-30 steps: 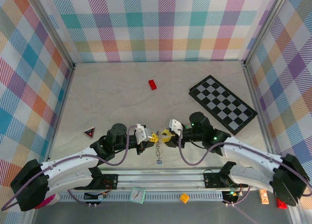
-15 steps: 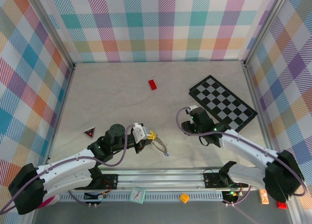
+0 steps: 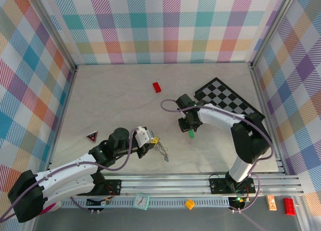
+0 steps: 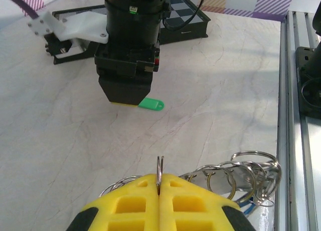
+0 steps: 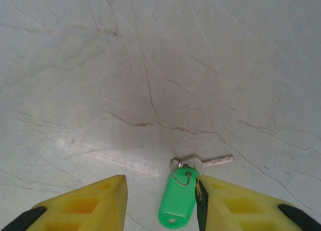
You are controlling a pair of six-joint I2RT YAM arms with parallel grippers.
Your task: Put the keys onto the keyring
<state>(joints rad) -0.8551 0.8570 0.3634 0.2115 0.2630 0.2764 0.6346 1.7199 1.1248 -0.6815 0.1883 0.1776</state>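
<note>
- Mid-table, green key (image 5: 178,197) lies flat on bare table (image 5: 150,65); right gripper (image 5: 160,200) just over it, jaws spread either side of the green tag, not gripping it
- By the front rail (image 4: 296,65), left gripper (image 4: 159,183) has its jaws pressed together, pinching keyring (image 4: 159,164) upright; chain of rings (image 4: 241,170) trails beside it
- Open table between the two grippers; board (image 3: 228,104) near right gripper; brick (image 3: 157,87) and red triangle (image 3: 92,136) well apart from both
</note>
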